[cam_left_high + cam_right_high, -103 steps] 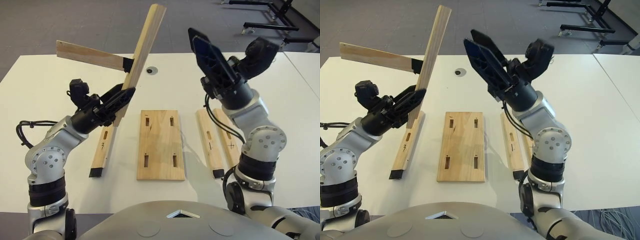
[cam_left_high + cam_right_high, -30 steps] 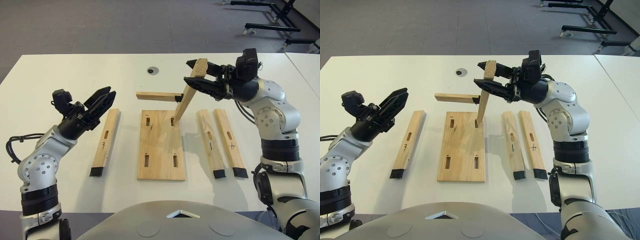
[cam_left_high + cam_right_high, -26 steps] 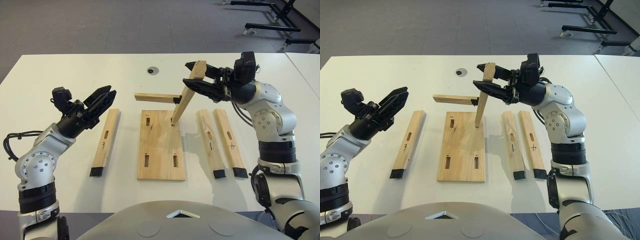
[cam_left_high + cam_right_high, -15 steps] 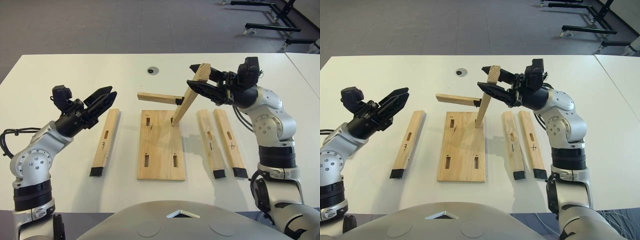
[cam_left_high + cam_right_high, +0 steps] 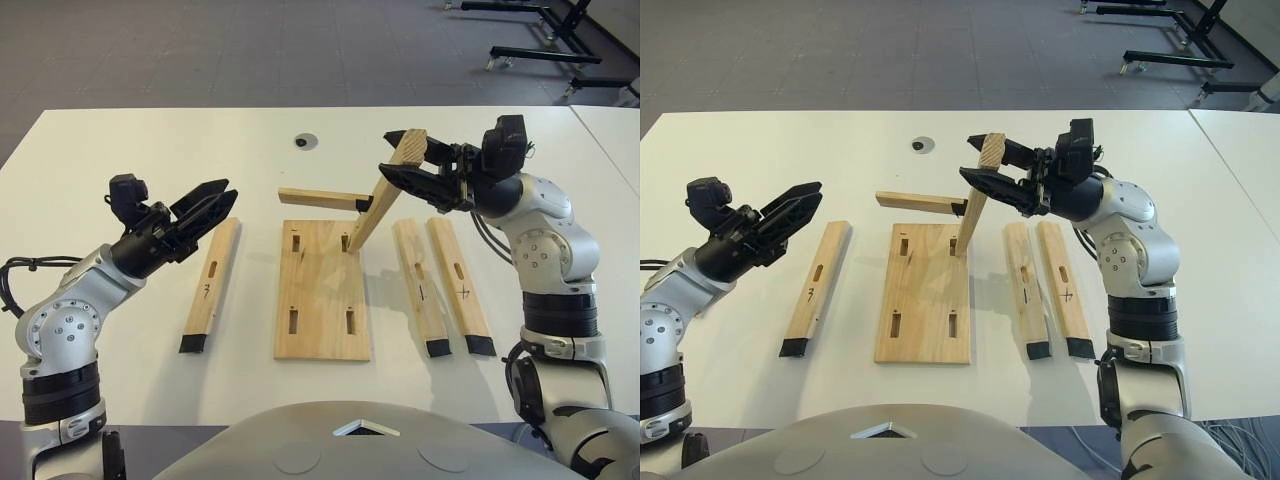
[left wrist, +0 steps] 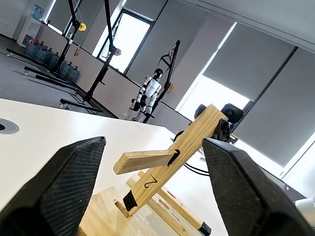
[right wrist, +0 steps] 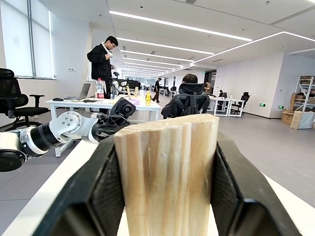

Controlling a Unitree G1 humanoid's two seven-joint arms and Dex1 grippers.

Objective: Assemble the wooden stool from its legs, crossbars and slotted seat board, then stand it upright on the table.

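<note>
The right gripper point(image 5: 392, 153) is closed tight on the top end of a wooden leg point(image 5: 375, 205), with one black finger on each side of the wood. The leg leans over, with its top toward the robot's right. Its bottom end touches the seat board point(image 5: 320, 300) at the far slot on the right side, but how far it has gone into the slot is hard to tell. A crossbar point(image 5: 315, 198) is stuck in the side of this leg and points out to the left, up in the air above the far end of the board. The seat board lies flat in the middle of the white table point(image 5: 120, 150). One loose leg point(image 5: 212, 280) lies flat just left of the board. Two more legs point(image 5: 418, 285) point(image 5: 460, 285) lie flat side by side to the right of it. The left gripper point(image 5: 222, 195) hangs above the table, left of the loose leg. Its fingers point(image 6: 74, 182) are partly open and it holds nothing.
</note>
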